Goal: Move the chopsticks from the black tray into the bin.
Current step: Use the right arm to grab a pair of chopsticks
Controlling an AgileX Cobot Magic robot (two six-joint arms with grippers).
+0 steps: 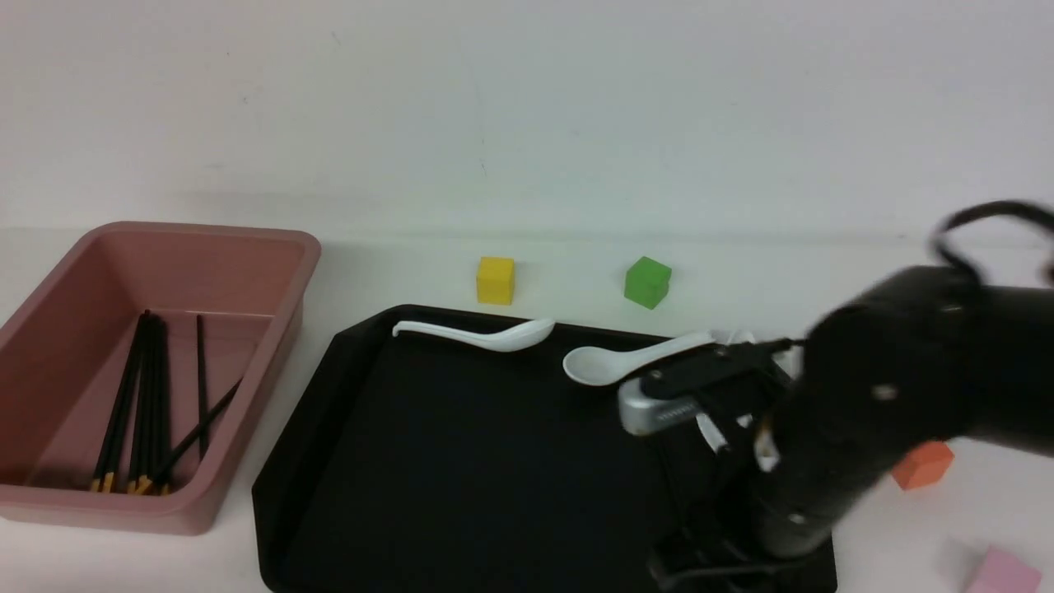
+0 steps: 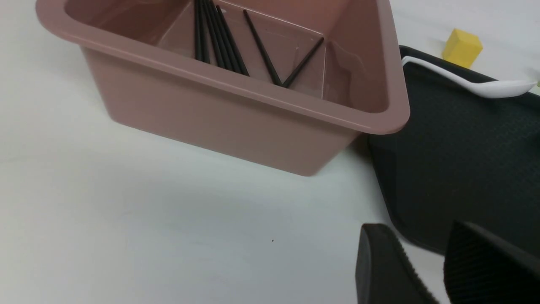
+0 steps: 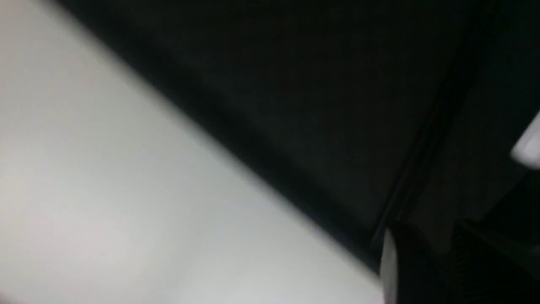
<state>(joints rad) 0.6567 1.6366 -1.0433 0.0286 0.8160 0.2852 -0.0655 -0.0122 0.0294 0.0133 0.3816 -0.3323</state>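
Observation:
The pink bin (image 1: 272,329) stands at the left and holds several black chopsticks (image 1: 148,403) with yellow-orange ends. It also shows in the left wrist view (image 2: 236,122) with the chopsticks (image 2: 219,42) inside. The black tray (image 1: 461,461) lies in the middle. My right gripper (image 1: 692,568) is low over the tray's near right part. In the blurred right wrist view its fingers (image 3: 400,266) stand a little apart (image 3: 438,249), beside a thin dark line (image 3: 415,177) on the tray that looks like a chopstick. My left gripper (image 2: 430,261) is open and empty over the table beside the tray's corner (image 2: 455,169).
Two white spoons (image 1: 486,333) (image 1: 617,362) lie at the tray's far edge. A yellow cube (image 1: 495,280) and a green cube (image 1: 647,282) sit behind the tray. An orange block (image 1: 922,465) and a pink block (image 1: 1000,572) lie at the right.

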